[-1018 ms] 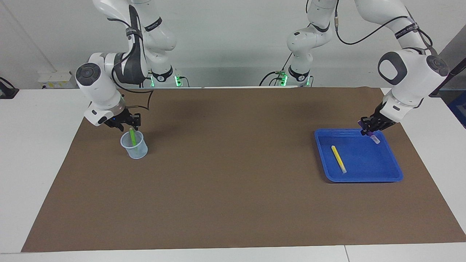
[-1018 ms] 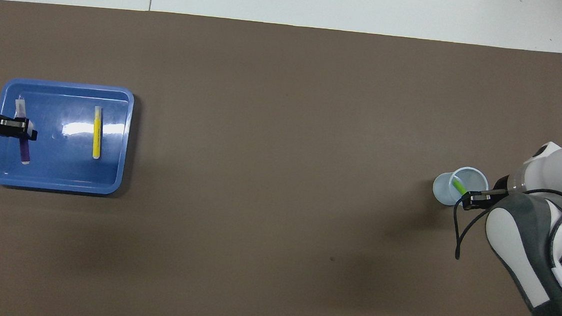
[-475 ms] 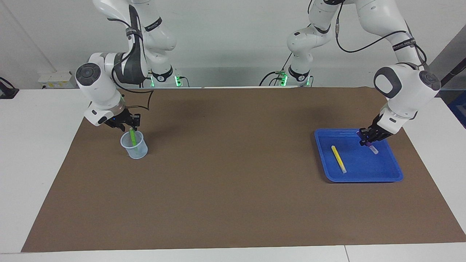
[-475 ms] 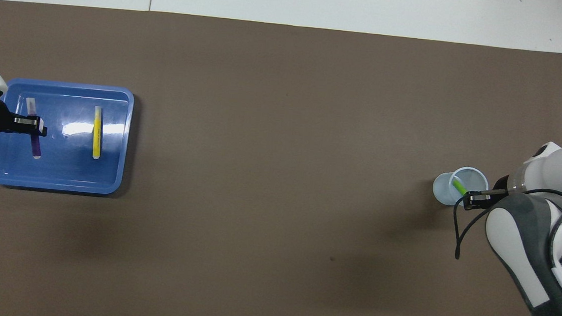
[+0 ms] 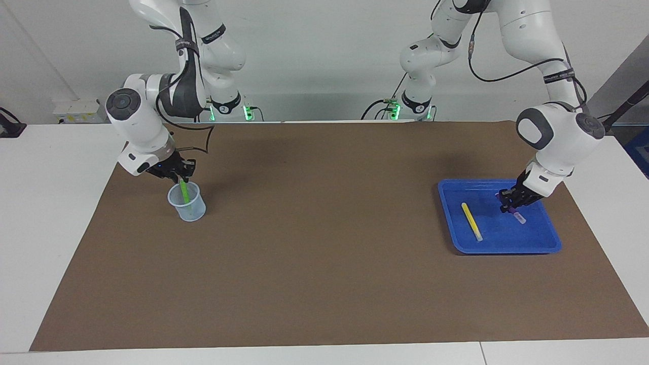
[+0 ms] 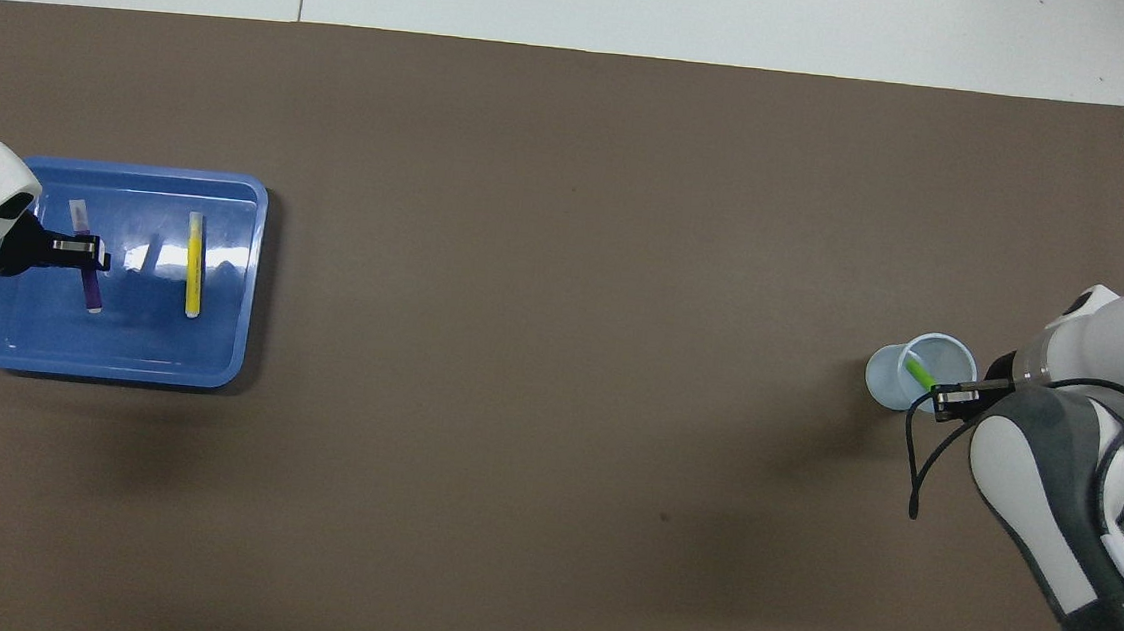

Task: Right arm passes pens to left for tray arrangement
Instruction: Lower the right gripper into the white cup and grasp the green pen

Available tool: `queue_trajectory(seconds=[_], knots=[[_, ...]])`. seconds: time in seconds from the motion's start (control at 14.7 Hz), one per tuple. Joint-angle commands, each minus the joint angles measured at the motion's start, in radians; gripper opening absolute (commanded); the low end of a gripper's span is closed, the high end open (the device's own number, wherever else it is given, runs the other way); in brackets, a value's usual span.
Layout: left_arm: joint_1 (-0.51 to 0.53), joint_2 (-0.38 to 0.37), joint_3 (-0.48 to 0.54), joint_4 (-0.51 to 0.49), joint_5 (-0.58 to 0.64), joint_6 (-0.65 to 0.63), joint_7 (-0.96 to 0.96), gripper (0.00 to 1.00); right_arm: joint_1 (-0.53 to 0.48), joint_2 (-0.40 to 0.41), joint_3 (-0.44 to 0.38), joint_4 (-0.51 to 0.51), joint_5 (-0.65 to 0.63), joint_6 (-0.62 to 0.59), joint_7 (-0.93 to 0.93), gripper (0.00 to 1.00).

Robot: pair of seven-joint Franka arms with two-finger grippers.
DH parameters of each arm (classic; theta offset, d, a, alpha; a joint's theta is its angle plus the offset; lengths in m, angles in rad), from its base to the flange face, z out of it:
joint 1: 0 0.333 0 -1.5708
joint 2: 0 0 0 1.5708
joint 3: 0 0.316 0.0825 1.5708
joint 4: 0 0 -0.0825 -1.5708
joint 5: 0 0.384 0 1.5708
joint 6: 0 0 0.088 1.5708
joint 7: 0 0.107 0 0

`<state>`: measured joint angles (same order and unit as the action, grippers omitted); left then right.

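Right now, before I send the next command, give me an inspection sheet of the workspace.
Surface: brown rectangular mat on a white table, lying flat.
Job's things: slim yellow marker pen lies in the shallow bright-blue plastic tray; slim purple marker pen is held tilted over the tray, contact unclear; bright green marker pen stands in the small pale-blue translucent cup at the right arm's end.
Clutter: nothing seen.
Hands: left hand shut on the purple pen; right hand at the green pen's top, grip unclear.
Cables: black cable loops beside the right arm's wrist.
Surroundings: plain white wall.
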<state>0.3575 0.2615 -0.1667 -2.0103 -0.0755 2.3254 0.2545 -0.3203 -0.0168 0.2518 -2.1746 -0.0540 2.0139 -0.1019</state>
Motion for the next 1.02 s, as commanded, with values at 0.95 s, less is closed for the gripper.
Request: queue_trajectory(seconds=[0.95], knots=[[0.0, 0.031, -0.01, -0.192, 0.017, 0.31, -0.018, 0.0, 0.082, -0.003, 0.023, 0.277, 0.019, -0.291, -0.009, 0.0]])
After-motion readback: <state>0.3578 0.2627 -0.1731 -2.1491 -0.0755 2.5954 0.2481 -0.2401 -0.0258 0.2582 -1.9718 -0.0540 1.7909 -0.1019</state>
